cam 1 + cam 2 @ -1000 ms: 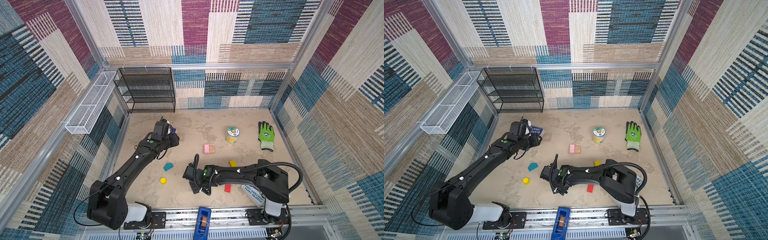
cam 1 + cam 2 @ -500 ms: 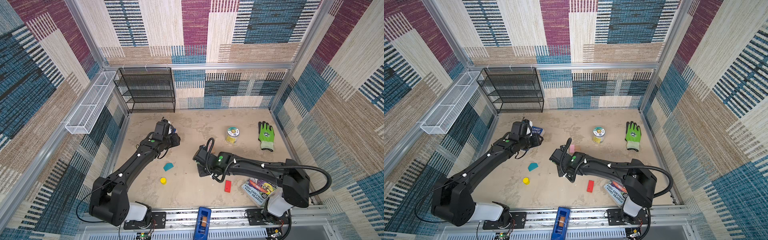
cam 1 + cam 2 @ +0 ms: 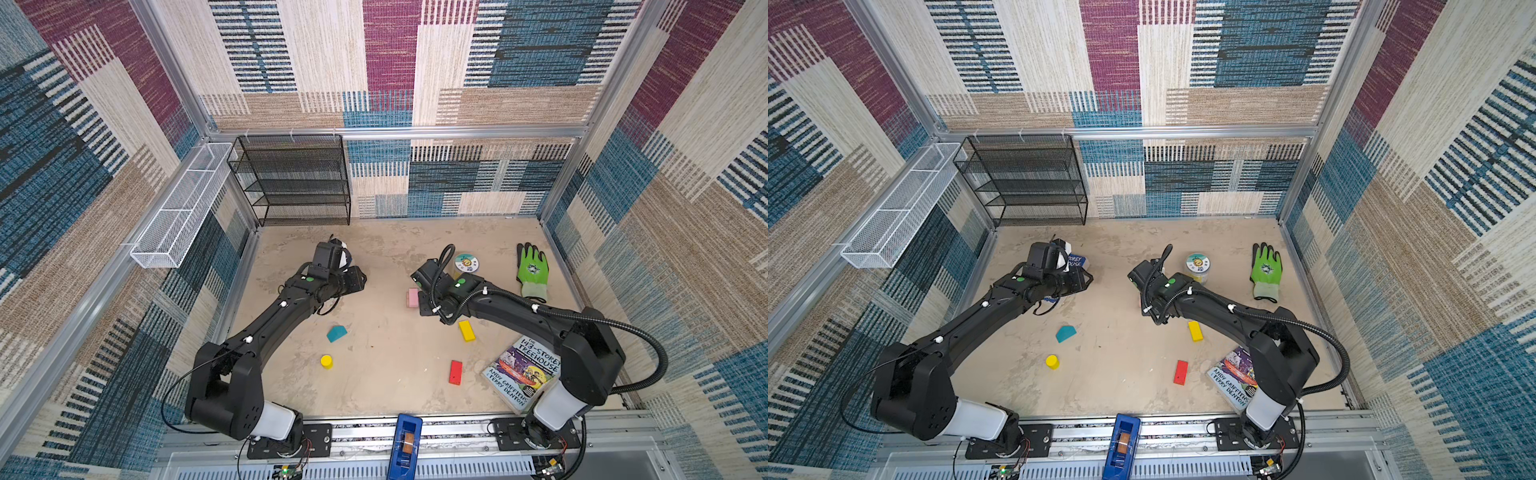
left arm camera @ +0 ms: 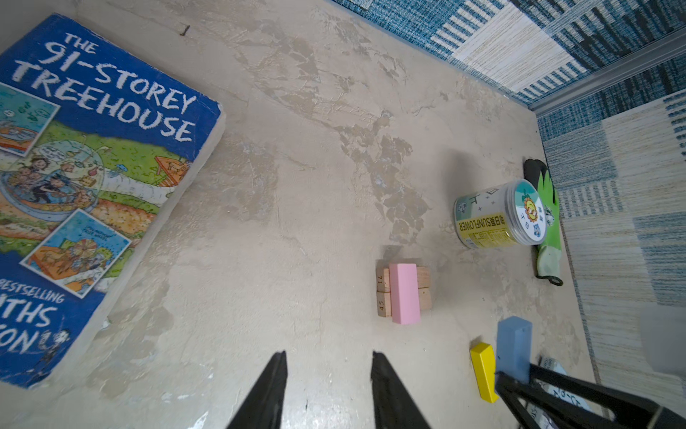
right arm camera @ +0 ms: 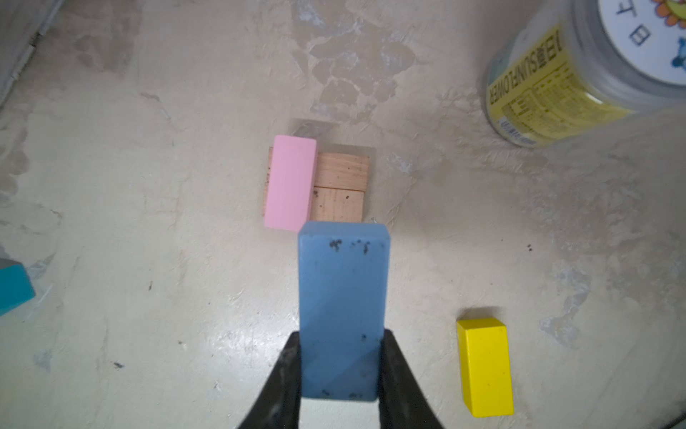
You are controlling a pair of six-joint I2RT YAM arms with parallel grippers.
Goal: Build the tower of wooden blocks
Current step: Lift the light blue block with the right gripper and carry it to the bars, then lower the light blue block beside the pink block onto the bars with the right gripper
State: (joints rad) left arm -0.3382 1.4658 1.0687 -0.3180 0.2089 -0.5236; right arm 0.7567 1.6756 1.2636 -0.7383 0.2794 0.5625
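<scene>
Your right gripper (image 5: 339,345) had its fingers clamped on one end of the light blue block (image 5: 343,289), holding it near the started tower without touching it. That tower was two plain wood blocks (image 5: 341,185) lying side by side on the floor, with the pink block (image 5: 289,182) laid crosswise over them towards one end. The yellow block (image 5: 484,366) lay just beside your right gripper. The red block (image 3: 455,372), teal house-shaped piece (image 3: 336,333) and yellow cylinder (image 3: 326,361) lay scattered nearer the arm bases. Your left gripper (image 4: 328,354) hung over the floor beside the blue Treehouse book (image 4: 92,148), fingers apart and holding nothing.
</scene>
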